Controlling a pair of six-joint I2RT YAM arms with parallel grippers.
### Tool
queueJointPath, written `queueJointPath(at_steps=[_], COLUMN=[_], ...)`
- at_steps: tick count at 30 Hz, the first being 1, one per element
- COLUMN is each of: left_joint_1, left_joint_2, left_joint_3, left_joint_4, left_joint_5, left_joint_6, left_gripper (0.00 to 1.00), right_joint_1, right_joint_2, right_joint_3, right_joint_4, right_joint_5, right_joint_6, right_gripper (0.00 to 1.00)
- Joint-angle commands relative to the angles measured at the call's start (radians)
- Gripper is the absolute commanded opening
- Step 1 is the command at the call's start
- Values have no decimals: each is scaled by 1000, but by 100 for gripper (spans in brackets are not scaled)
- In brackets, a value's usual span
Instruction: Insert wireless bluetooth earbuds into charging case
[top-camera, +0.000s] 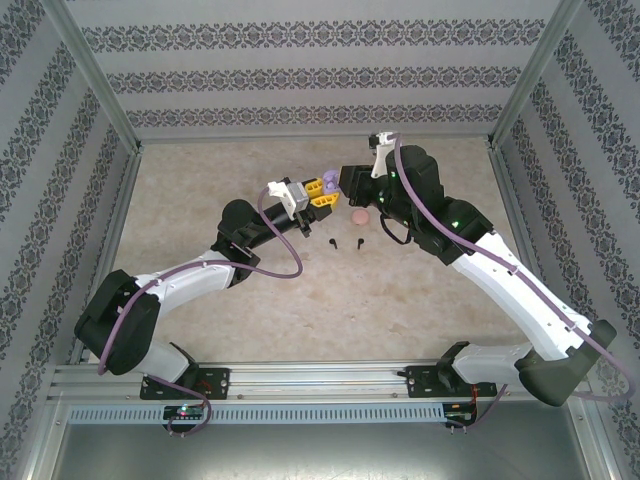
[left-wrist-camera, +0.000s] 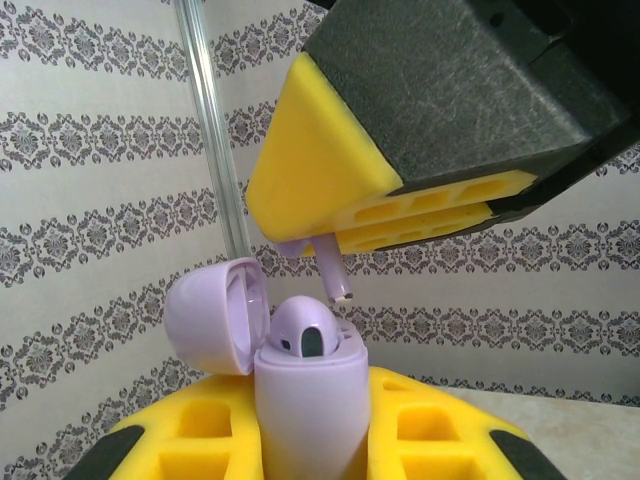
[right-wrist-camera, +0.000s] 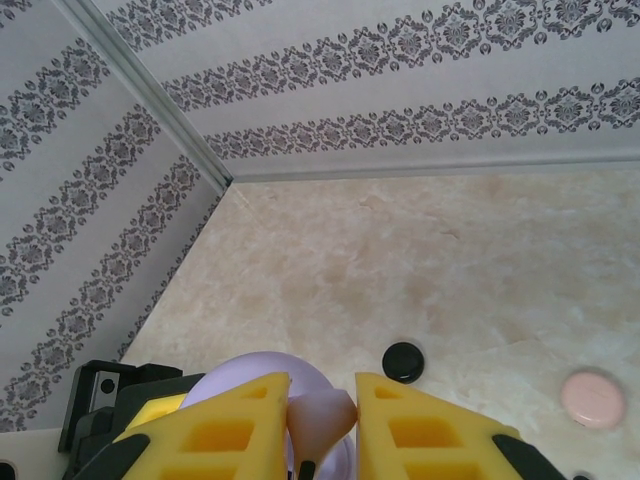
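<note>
My left gripper (left-wrist-camera: 310, 430) is shut on an open lilac charging case (left-wrist-camera: 310, 400), held upright with its lid (left-wrist-camera: 215, 315) swung back to the left. One lilac earbud (left-wrist-camera: 305, 328) sits in the case. Just above the case's free slot, my right gripper (left-wrist-camera: 310, 235) is shut on a second lilac earbud (left-wrist-camera: 335, 272), stem pointing down and slightly clear of the opening. In the right wrist view that earbud (right-wrist-camera: 322, 420) is pinched between the yellow fingers (right-wrist-camera: 225, 425), over the case lid (right-wrist-camera: 250, 372). From above, both grippers (top-camera: 322, 190) (top-camera: 346, 180) meet mid-table over the case (top-camera: 332, 181).
Two black earbuds (top-camera: 333, 241) (top-camera: 358, 240) lie on the table in front of the grippers. A round pink case (top-camera: 360, 216) (right-wrist-camera: 592, 398) lies shut beside the right arm. A round black case (right-wrist-camera: 403, 361) rests on the table farther off. Patterned walls enclose the table.
</note>
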Motion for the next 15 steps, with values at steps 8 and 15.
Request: queueJointPath(at_steps=[8, 15], left_joint_1=[11, 11], left_joint_2=[8, 4], left_joint_3=[34, 35], left_joint_4=[31, 30], left_joint_5=[18, 20], left_joint_6=[-20, -23], left_gripper=[0, 0], right_joint_1=[21, 23], right_joint_2=[10, 16], right_joint_3=[-36, -57], right_joint_4=[34, 41], right_joint_5=[-3, 15], right_joint_6=[14, 8], right_gripper=[20, 20])
